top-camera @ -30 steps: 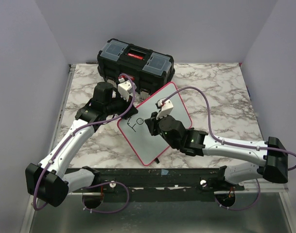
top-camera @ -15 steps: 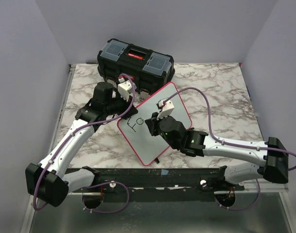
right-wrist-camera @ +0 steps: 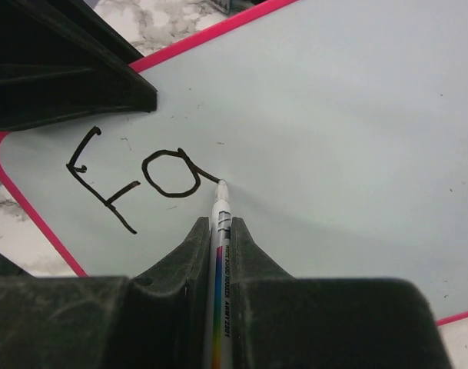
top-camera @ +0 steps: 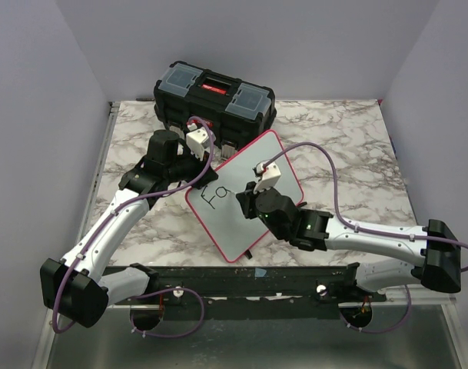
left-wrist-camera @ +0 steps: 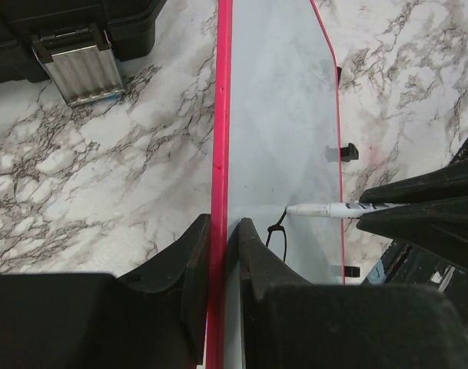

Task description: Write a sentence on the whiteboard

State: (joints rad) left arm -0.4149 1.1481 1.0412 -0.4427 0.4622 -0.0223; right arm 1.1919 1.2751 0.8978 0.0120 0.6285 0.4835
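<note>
The whiteboard, white with a thin red rim, lies tilted on the marble table. My left gripper is shut on its red edge at the board's upper left corner. My right gripper is shut on a white marker with a rainbow stripe. The marker tip touches the board at the tail of the second letter. The sentence reads only "Fa" in black strokes. It also shows in the top view. The marker shows in the left wrist view.
A black toolbox with a red latch stands at the back of the table, just behind the board. Its metal latch shows in the left wrist view. Purple cables loop over both arms.
My right gripper moved a little right and toward the near edge with the marker, adding the tail stroke to the second letter. My left gripper held still.
</note>
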